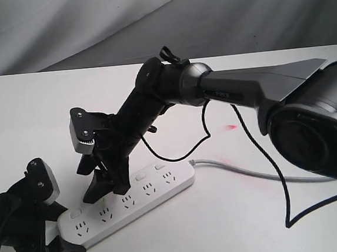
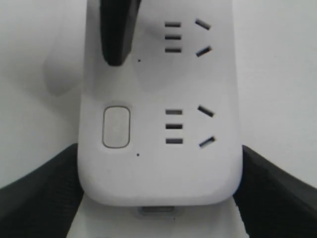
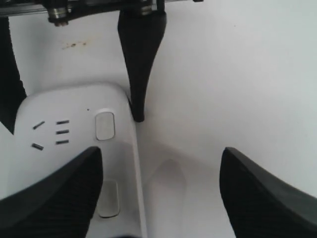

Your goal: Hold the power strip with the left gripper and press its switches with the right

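Left gripper (image 2: 158,193): its two black pads (image 2: 34,198) sit against the long sides of the power strip (image 1: 162,185), one on each side of the rounded end. It appears clamped on that end.

Power strip: lies flat on the white table (image 1: 223,215), its near end between the left fingers. The rest runs away under the right gripper (image 3: 161,163).

Right gripper: jaws spread wide, holding nothing. One finger (image 2: 116,34) hangs over the strip's button edge, the other beyond that edge over bare table.

Switches: the first switch (image 2: 116,126) lies just inside the left pads. The second switch (image 3: 107,198) lies beside the right gripper's inner finger. Whether the finger touches it cannot be told.

Step in hand: likely pressing the second button from the held end.

Doing it well: bring that one fingertip straight down on the button's centre. Keep the outer finger off the table, and let the left clamp take the push so the strip does not tip or slide.

Count: one strip, five socket sets (image 1: 149,189), and one grey cable (image 1: 243,169) at the far end. Three switches show in the exterior view, the others hidden behind the right gripper. There are two grippers, two fingers each.
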